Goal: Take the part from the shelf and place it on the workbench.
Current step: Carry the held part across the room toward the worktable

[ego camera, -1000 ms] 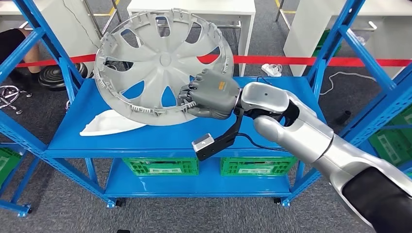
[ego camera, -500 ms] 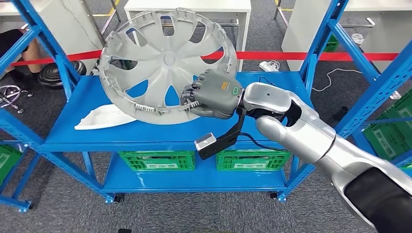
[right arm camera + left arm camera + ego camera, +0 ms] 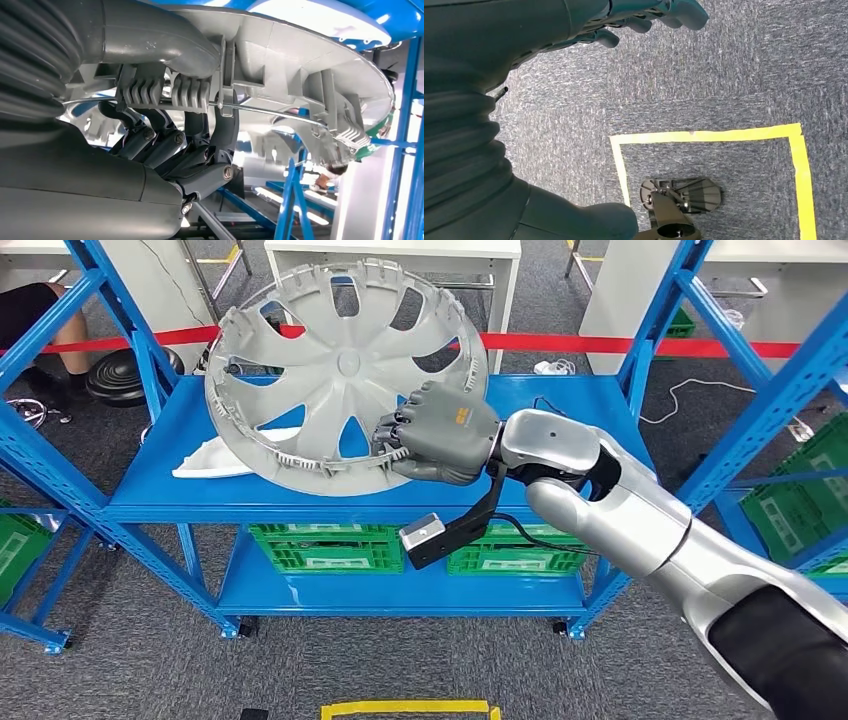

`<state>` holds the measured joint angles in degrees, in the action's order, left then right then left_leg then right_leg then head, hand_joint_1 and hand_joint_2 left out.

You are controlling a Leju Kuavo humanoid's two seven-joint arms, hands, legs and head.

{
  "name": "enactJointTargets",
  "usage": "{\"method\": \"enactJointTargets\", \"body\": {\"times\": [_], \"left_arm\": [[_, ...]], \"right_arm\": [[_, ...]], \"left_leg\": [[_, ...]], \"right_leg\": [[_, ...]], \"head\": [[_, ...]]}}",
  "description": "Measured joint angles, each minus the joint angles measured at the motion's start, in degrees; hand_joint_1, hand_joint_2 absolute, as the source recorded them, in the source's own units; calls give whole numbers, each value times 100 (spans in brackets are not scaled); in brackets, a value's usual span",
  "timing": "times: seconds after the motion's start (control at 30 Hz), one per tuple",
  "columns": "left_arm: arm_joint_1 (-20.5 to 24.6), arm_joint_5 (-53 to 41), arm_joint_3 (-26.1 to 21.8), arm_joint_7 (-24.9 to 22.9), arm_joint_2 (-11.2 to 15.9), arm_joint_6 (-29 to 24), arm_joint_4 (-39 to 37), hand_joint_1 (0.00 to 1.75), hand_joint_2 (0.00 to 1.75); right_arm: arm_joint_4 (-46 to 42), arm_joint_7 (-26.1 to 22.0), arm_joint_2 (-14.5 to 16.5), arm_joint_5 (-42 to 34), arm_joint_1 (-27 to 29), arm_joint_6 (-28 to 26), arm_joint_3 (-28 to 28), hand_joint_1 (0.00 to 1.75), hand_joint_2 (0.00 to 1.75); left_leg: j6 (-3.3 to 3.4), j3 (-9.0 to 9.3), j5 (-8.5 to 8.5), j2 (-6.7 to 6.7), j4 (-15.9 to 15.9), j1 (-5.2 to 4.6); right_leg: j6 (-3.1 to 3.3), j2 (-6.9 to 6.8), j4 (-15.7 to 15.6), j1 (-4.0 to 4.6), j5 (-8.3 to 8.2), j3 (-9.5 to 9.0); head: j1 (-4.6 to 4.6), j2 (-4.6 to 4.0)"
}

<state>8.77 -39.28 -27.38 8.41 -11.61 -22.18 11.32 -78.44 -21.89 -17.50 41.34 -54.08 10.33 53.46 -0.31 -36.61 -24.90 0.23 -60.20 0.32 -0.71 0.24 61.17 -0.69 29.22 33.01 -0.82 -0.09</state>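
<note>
A large grey wheel cover (image 3: 330,375) is held up tilted above the blue shelf (image 3: 560,430). My right hand (image 3: 435,435) grips its rim at the lower right, fingers curled over the rim's inner side. The right wrist view shows the dark fingers (image 3: 200,145) hooked over the ribbed rim of the wheel cover (image 3: 300,70), thumb on the other side. My left hand (image 3: 639,20) hangs over the grey carpet with its fingers apart and nothing in them.
A white curved part (image 3: 215,458) lies on the shelf behind the cover. Green crates (image 3: 325,548) sit on the lower shelf. Blue uprights (image 3: 730,410) flank both sides. A white table (image 3: 400,260) and red tape stand beyond. Yellow floor tape (image 3: 405,708) lies below.
The whole picture has shifted: the shelf sits slightly farther off and yellow floor tape has come into view. The cover stays in my right hand's grip.
</note>
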Motion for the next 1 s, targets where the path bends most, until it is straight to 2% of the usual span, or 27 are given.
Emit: {"method": "enactJointTargets", "body": {"times": [0.1, 0.13, 0.17, 0.2, 0.27, 0.3, 0.33, 0.37, 0.4, 0.47, 0.5, 0.53, 0.6, 0.63, 0.67, 0.7, 0.77, 0.8, 0.83, 0.87, 0.9, 0.93, 0.97, 1.0], "left_arm": [[-1, 2, -1, -1, 3, 0, 1, 0, 175], [-5, 6, -3, -1, 5, 0, 1, 0, 175], [-8, 12, -8, -1, 8, 0, 0, 0, 175], [-8, 19, -14, -1, 9, 0, 0, 0, 175], [-9, 32, -29, 2, 9, 0, -1, 0, 175], [-10, 36, -37, 4, 9, 0, -2, 0, 175], [-11, 41, -46, 7, 9, 0, -2, 0, 175], [-11, 48, -56, 10, 9, 0, -2, 0, 175], [-11, 56, -66, 14, 9, -1, -2, 0, 175], [-4, 67, -74, 19, 11, -3, 3, 0, 175], [-2, 68, -75, 20, 11, -5, 5, 0, 175], [0, 68, -76, 20, 13, -7, 7, 0, 175], [-2, 68, -78, 18, 14, -11, 5, 0, 175], [-1, 68, -78, 16, 15, -13, 5, 0, 175], [0, 69, -79, 16, 16, -14, 7, 0, 175], [1, 68, -79, 17, 15, -15, 7, 0, 175], [0, 69, -79, 16, 12, -15, 8, 0, 175], [-2, 69, -79, 16, 11, -15, 7, 0, 175], [-3, 69, -79, 15, 10, -15, 5, 0, 175], [-3, 69, -79, 15, 10, -15, 5, 0, 175], [-3, 68, -79, 16, 10, -15, 4, 0, 175], [-2, 68, -79, 16, 9, -15, 4, 0, 175], [-1, 68, -79, 17, 8, -16, 4, 0, 175], [0, 68, -79, 18, 8, -17, 4, 0, 175]], "right_arm": [[-2, 19, -8, 4, 0, 3, -2, 175, 175], [-2, 26, -9, 5, -3, 3, -2, 175, 175], [-2, 28, -8, 5, -8, 3, -2, 175, 175], [-2, 29, -8, 5, -12, 3, -2, 175, 175], [-2, 22, -7, 6, -15, 3, -2, 175, 175], [-1, 20, -6, 6, -14, 3, -2, 175, 175], [-1, 18, -5, 6, -13, 4, -2, 175, 175], [0, 18, -5, 6, -13, 4, -2, 175, 175], [0, 21, -5, 6, -14, 5, -2, 175, 175], [1, 26, -7, 6, -17, 4, -4, 175, 175], [2, 30, -9, 5, -19, 2, -7, 175, 175], [3, 30, -10, 3, -20, -2, -10, 175, 175], [5, 25, -21, -1, -17, -10, -15, 175, 175], [5, 19, -34, -2, -14, -15, -17, 175, 175], [5, 14, -47, -2, -12, -19, -19, 175, 175], [5, 8, -60, -2, -11, -24, -21, 175, 175], [4, 1, -68, -1, -5, -31, -23, 175, 175], [5, -2, -72, -1, 1, -32, -23, 175, 175], [5, -2, -75, -1, 8, -32, -23, 175, 175], [5, -1, -78, -1, 12, -32, -22, 175, 175], [5, 3, -81, -1, 14, -34, -22, 175, 175], [4, 8, -86, 0, 16, -40, -24, 175, 175], [3, 14, -94, 3, 23, -51, -32, 175, 175], [-4, 20, -116, 9, 48, -74, -50, 175, 175]], "left_leg": [[-121, -55, 71, -14, 2, -1], [-159, -95, 18, -19, -36, 4], [-191, -156, -127, -22, -170, 9], [-218, -239, -349, -25, -409, 18], [-260, -421, -823, -25, -1096, 22], [-271, -465, -937, -25, -1367, 24], [-271, -431, -940, -25, -1476, 23], [-262, -299, -847, -25, -1382, 23], [-242, -77, -709, -26, -1107, 22], [-181, 450, -576, -32, -346, 5], [-150, 607, -565, -39, -79, -11], [-116, 679, -579, -45, 69, -30], [-37, 629, -506, -45, 117, -42], [9, 605, -453, -35, 136, -33], [57, 567, -389, -23, 156, -21], [93, 519, -323, -10, 172, -7], [133, 375, -206, 3, 164, -5], [136, 295, -153, 5, 153, -5], [133, 214, -103, 7, 137, -5], [126, 136, -58, 7, 118, -4], [114, 64, -18, 7, 97, -3], [97, 3, 18, 8, 70, -2], [73, -51, 49, 5, 43, -9], [42, -86, 84, 1, 26, -14]], "right_leg": [[139, 9, -72, 12, -65, 59], [187, 6, -84, 3, -111, 91], [232, 2, -102, -7, -162, 127], [265, -2, -113, -13, -210, 169], [294, -3, -114, -7, -295, 268], [294, -3, -113, -2, -339, 324], [290, -3, -112, 3, -386, 382], [281, -2, -111, 6, -433, 438], [268, -2, -111, 9, -477, 487], [224, -3, -110, 16, -559, 556], [193, -6, -114, 18, -600, 572], [157, -9, -126, 17, -646, 583], [80, -9, -171, 15, -733, 596], [45, -6, -157, 10, -706, 622], [14, -4, -57, 8, -576, 677], [-10, -3, 166, 6, -348, 765], [-49, -3, 905, 4, 198, 990], [-61, -3, 1249, 4, 350, 1064], [-68, -4, 1445, 3, 372, 1060], [-69, -4, 1437, 1, 286, 957], [-65, -7, 1221, 0, 145, 746], [-54, -11, 855, -1, 41, 459], [-30, -13, 446, 11, 20, 178], [10, -12, 135, 26, 32, -27]], "head": [[2, 0], [5, 0], [9, 0], [13, 0], [17, 0], [17, 0], [18, 0], [17, 0], [17, 0], [13, 0], [13, 0], [16, 0], [25, 0], [26, 0], [23, 0], [20, 0], [17, 0], [18, 0], [18, 0], [17, 0], [18, 0], [17, 0], [18, 0], [19, 0]]}}
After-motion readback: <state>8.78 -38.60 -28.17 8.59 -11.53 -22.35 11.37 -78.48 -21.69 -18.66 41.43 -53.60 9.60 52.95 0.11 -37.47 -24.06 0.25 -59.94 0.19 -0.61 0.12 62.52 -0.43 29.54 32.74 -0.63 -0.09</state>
